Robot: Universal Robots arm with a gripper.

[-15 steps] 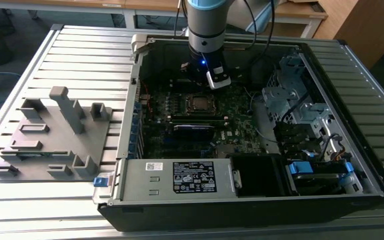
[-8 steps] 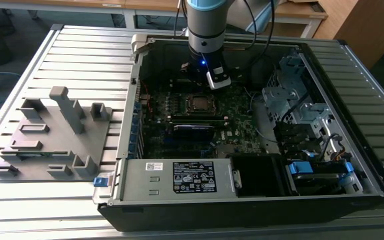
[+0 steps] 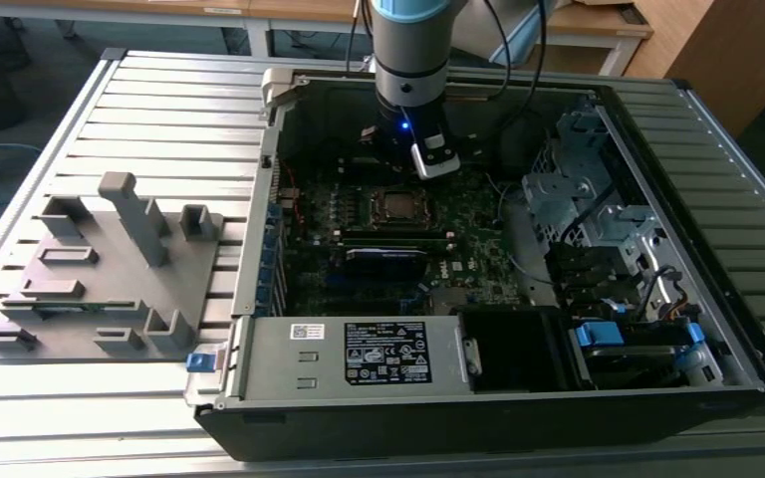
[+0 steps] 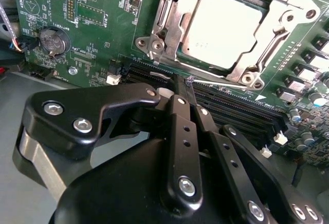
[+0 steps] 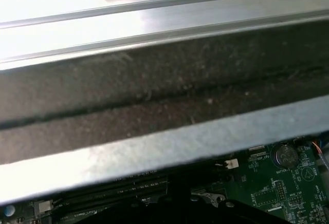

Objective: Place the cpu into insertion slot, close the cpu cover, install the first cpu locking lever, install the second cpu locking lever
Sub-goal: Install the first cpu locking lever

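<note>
We are seeing a printed black-and-white label (image 3: 389, 354) lying on the grey power supply (image 3: 290, 368), and fine white lettering running across the green motherboard (image 4: 92, 23). The cpu (image 4: 226, 29) is sitting in the insertion slot (image 3: 396, 206), with the cpu cover (image 4: 172, 13) lying flat over its edges. The gripper (image 4: 186, 82) is hovering just beside the socket, fingers pressed together, tips meeting one end of a thin lever (image 4: 226, 84); whether they are pinching it we cannot tell. The open computer case (image 3: 701, 398) is resting on a ribbed metal table (image 3: 156, 110), with wooden furniture (image 3: 715, 40) standing behind.
</note>
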